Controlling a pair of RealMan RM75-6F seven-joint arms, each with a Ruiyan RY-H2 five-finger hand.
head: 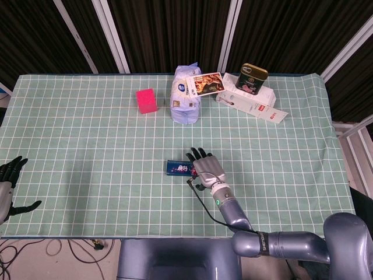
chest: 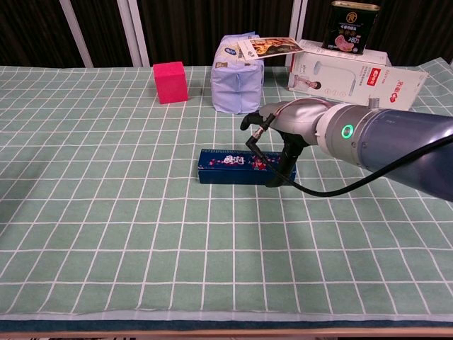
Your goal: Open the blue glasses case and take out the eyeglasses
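Over right end of closed, flat blue rectangular glasses case (chest: pixel 237 166), right hand (chest: pixel 283 127) w/ fingers spread, thumb down its front; left hand (head: pixel 8 185) at 8 o'clock, fingers wide.

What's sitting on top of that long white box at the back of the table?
A dark tin with a gold lid stands on the white box. A picture card beside it leans from the blue tissue pack toward the box. What the tin and box contain cannot be seen.
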